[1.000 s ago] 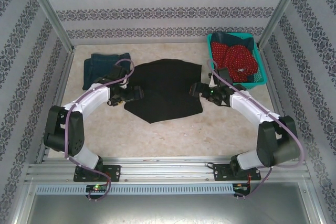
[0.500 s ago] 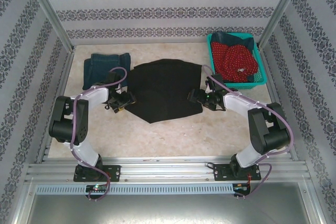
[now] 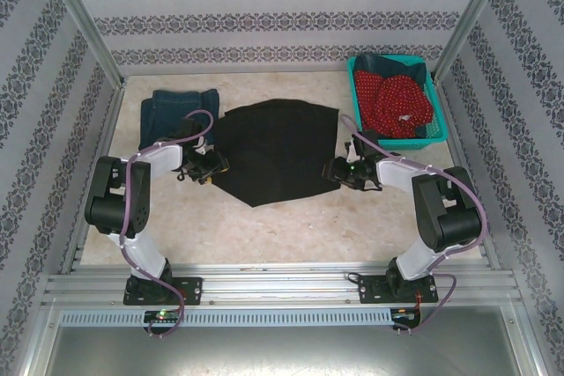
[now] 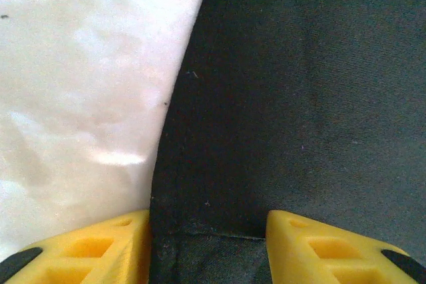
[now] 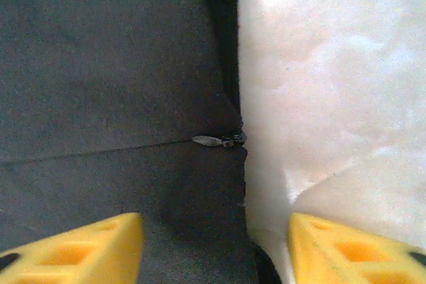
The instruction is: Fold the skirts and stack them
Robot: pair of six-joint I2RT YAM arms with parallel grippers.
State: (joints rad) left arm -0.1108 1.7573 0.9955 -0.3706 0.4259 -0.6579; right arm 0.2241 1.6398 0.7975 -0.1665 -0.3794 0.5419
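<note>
I judge the step in hand to be taking the black skirt (image 3: 278,156) by its two side edges for a fold. It lies spread flat in the middle of the surface (image 3: 291,226), so both edges should rise together and level, or the cloth will skew. The left hand (image 3: 214,167) sits at its left edge and the right hand (image 3: 333,170) at its right edge. Each stands part-open, fingers astride the edge, with no grip that I can make out. Each should bite just inside the edge, low enough to catch every layer, before lifting.

The black skirt is plain and matte, wide at the far side and tapering to a blunt point nearest the arms. A folded denim skirt (image 3: 176,112) lies just to its left. A red skirt (image 3: 397,103) sits in the basket (image 3: 441,134) at far right, with more denim (image 3: 388,63) behind it. A small zip pull (image 5: 216,141) shows at the black skirt's right edge.
</note>
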